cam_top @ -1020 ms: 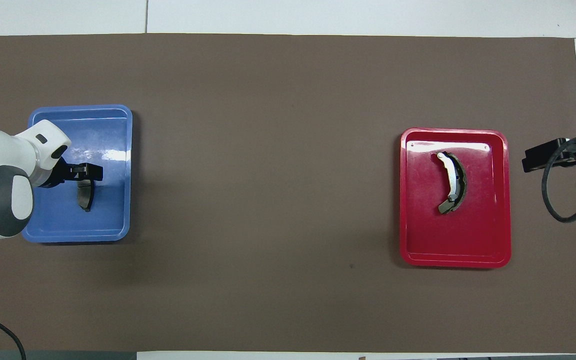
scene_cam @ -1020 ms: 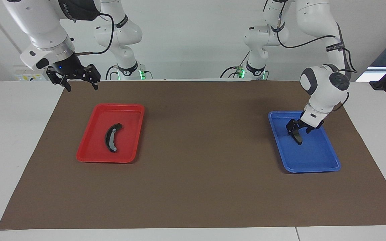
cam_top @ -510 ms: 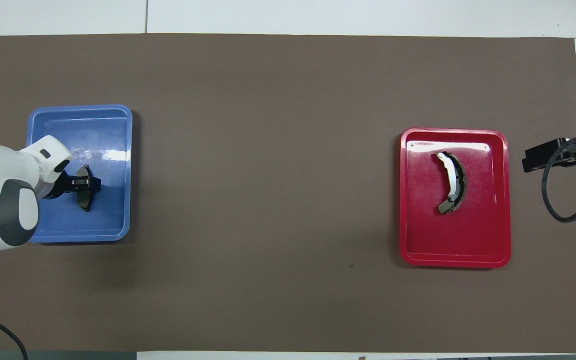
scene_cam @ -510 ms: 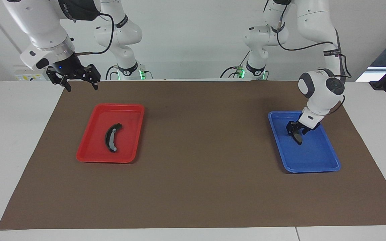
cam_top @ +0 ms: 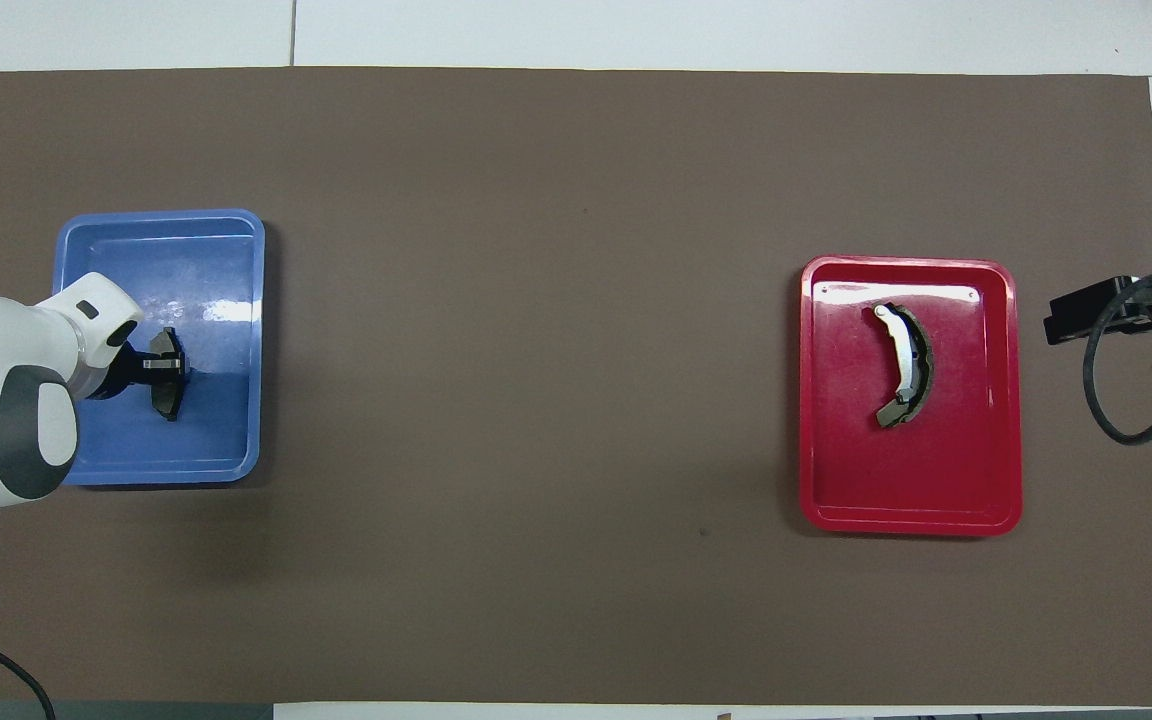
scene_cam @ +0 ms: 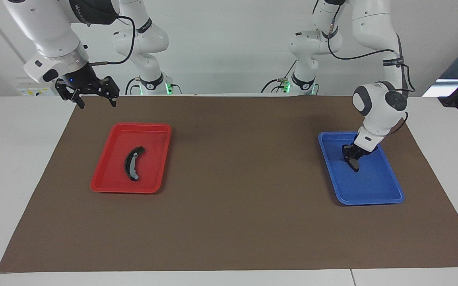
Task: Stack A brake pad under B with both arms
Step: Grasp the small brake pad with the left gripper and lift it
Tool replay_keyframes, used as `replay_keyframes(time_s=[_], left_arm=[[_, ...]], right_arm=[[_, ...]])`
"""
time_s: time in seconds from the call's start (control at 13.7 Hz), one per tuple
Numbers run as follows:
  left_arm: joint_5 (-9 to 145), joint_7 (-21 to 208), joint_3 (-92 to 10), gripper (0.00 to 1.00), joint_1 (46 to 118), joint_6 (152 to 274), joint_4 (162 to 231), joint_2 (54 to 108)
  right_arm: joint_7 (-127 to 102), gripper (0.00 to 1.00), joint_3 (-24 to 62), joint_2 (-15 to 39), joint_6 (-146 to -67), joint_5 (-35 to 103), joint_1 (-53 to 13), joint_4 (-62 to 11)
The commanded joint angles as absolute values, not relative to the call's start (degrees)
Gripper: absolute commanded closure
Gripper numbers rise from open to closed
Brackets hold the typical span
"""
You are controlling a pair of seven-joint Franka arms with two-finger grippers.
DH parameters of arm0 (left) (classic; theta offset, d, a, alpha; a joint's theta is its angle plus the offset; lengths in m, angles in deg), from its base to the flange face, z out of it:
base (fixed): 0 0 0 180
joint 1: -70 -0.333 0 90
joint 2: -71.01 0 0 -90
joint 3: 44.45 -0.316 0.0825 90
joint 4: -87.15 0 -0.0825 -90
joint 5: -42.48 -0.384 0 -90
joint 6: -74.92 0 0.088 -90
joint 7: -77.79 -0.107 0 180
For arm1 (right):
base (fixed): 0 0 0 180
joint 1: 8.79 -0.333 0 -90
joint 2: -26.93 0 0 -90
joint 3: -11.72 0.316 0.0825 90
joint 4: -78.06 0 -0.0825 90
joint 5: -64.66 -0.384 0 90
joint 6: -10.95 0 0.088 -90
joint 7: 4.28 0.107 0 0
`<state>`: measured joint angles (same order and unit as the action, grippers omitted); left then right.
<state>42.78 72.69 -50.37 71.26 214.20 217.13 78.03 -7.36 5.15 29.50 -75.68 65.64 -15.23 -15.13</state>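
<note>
The A brake pad [scene_cam: 355, 166], short and dark grey, lies in the blue tray [scene_cam: 372, 200] at the left arm's end of the table. My left gripper [scene_cam: 351, 155] is down in that tray, its fingers shut across the pad's middle; the overhead view shows the gripper [cam_top: 168, 366] on the pad [cam_top: 172, 402]. Pad B [scene_cam: 131, 163], curved and black with a light strip, lies in the red tray [scene_cam: 105, 188] and also shows in the overhead view [cam_top: 904, 365]. My right gripper [scene_cam: 96, 104] waits open in the air over the mat's edge beside the red tray.
Both trays sit on a brown mat [scene_cam: 237, 178] that covers most of the white table. The blue tray [cam_top: 161, 215] and red tray [cam_top: 906, 525] are far apart, with bare mat between them.
My left gripper's fingers have closed from open around the A pad to shut on it, and the left wrist has shifted slightly. The right arm has not moved.
</note>
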Motion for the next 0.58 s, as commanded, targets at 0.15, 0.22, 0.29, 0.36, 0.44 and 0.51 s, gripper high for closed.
replay_keyframes(time_s=[0.15,0.22,0.29,0.36,0.44,0.51], left_arm=[[43.36,73.83,-49.99,0.99,72.98,202.92,209.34,73.48],[43.36,74.01,-50.16,0.99,74.55,198.97,206.88,73.3],[43.36,75.05,-49.99,0.99,76.05,195.45,204.24,73.38],[43.36,78.63,-49.98,0.99,78.32,192.89,201.69,73.99],[43.36,83.36,-49.9,0.99,81.04,192.69,201.15,74.08],[43.36,86.37,-49.9,0.99,84.99,193.12,201.23,74.17]], right_arm=[[-8.41,0.0,5.04,29.92,-75.54,64.75,-15.2,-15.28],[-8.41,0.0,5.04,29.92,-75.54,64.75,-15.2,-15.37],[-8.41,0.0,5.04,29.92,-75.54,64.75,-15.2,-15.28],[-8.41,0.0,5.04,29.92,-75.54,64.75,-15.2,-15.37],[-8.41,0.0,5.04,29.92,-75.54,64.75,-15.2,-15.37],[-8.41,0.0,5.04,29.92,-75.54,64.75,-15.2,-15.37]])
